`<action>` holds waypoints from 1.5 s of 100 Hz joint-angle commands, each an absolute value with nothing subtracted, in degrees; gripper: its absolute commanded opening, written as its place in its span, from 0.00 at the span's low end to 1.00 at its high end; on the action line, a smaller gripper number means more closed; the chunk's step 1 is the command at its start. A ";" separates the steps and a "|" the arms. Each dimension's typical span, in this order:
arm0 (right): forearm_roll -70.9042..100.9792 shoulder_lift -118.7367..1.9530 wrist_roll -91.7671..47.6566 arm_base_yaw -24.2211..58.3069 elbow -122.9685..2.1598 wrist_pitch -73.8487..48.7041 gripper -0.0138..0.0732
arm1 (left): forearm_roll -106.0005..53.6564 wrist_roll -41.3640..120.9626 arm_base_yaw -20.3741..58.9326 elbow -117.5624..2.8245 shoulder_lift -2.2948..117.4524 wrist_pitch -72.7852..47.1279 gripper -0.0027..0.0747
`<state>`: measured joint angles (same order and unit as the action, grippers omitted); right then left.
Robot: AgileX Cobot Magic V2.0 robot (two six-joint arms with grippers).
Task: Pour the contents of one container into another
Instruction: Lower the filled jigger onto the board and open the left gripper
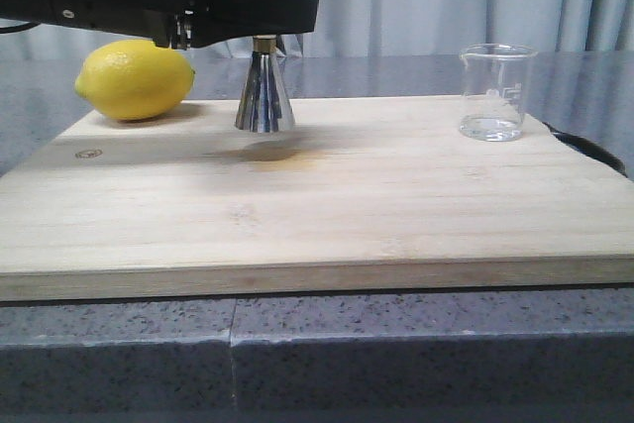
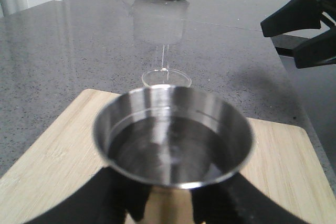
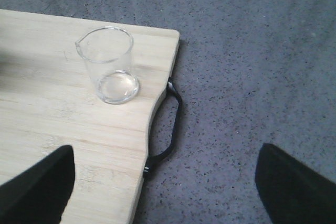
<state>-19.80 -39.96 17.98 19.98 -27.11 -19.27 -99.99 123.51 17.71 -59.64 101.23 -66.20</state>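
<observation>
Only the left claw (image 2: 170, 211) view shows the jigger's (image 2: 173, 140) bowl.

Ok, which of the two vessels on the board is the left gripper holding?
The steel jigger beside the lemon; the left gripper is clamped at its waist. The glass beaker stands free at the board's far right corner.

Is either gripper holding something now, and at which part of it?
The left gripper holds the steel jigger at its narrow waist, just under the upper cup. The right gripper is open and holds nothing; the glass beaker stands free on the board.
</observation>
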 commanded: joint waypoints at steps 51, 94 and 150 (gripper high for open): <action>-20.25 -39.64 17.55 20.17 -28.50 -15.75 0.86 | -104.54 123.18 18.28 -61.27 102.31 -72.63 0.37; -20.25 -39.64 17.55 20.17 -28.50 -15.75 0.86 | -102.89 123.18 18.28 -61.27 102.31 -72.63 0.63; -13.60 -39.75 17.55 20.17 -36.69 -32.20 0.86 | -71.36 86.35 18.28 -61.27 83.86 -53.89 0.80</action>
<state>-14.07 -39.96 17.98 19.98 -32.04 -29.45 -74.99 94.83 17.71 -59.69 90.16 -54.67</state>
